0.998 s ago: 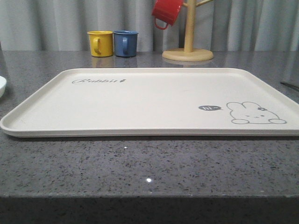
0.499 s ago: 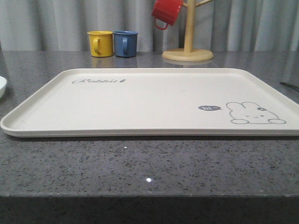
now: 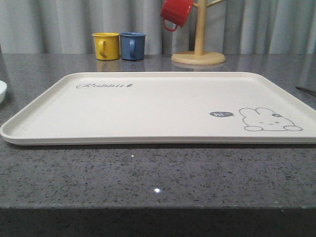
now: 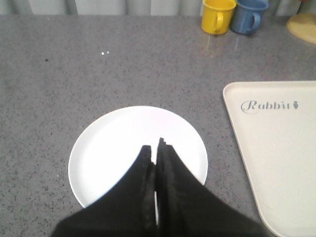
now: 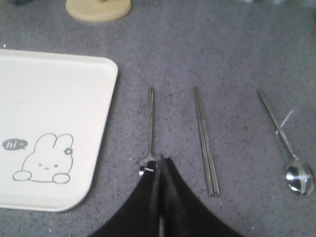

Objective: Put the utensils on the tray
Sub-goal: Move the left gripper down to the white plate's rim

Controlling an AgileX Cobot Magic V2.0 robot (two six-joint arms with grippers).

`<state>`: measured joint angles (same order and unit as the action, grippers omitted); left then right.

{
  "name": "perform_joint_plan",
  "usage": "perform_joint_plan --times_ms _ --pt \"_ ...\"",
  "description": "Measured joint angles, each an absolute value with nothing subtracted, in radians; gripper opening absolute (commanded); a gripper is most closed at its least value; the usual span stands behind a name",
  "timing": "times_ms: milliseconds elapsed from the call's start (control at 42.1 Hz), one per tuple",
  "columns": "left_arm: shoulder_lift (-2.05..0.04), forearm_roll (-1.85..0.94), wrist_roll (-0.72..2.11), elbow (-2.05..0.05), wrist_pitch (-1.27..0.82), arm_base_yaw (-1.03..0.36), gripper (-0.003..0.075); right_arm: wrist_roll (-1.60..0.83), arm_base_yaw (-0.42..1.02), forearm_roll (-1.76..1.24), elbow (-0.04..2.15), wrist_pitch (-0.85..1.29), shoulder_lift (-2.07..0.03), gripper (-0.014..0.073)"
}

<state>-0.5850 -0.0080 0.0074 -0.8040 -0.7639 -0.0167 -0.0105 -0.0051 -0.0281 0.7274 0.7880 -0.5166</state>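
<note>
The cream tray (image 3: 158,111) with its rabbit drawing lies empty in the middle of the counter. My left gripper (image 4: 155,145) is shut with nothing in it and hovers over the round white plate (image 4: 118,143), which rests on the counter left of the tray (image 4: 281,148). To the right of the tray (image 5: 49,98) lie the fork (image 5: 150,116), the pair of chopsticks (image 5: 205,140) and the spoon (image 5: 282,136), side by side and apart. My right gripper (image 5: 162,159) is shut above the fork's head and hides its tines.
A yellow mug (image 3: 106,46) and a blue mug (image 3: 132,46) stand behind the tray. A red mug (image 3: 176,12) hangs on a wooden mug tree (image 3: 199,49) at the back. The plate's edge (image 3: 2,91) shows at far left.
</note>
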Motion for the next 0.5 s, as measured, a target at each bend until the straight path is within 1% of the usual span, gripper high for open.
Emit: perform_joint_plan --times_ms 333,404,451,499 --pt "-0.641 0.019 0.017 -0.804 -0.785 -0.017 -0.0020 -0.011 -0.005 -0.028 0.727 0.850 -0.546 -0.0055" --pt "-0.642 0.031 0.024 -0.804 -0.788 -0.017 -0.0019 -0.011 -0.005 -0.028 0.727 0.852 -0.546 -0.0004" --pt "-0.642 0.035 0.026 -0.804 -0.788 -0.017 -0.0015 -0.011 -0.005 -0.028 0.727 0.854 -0.546 0.0062" --pt "-0.642 0.038 0.026 -0.804 -0.789 -0.017 0.0003 -0.011 -0.005 -0.028 0.727 0.857 -0.546 0.0146"
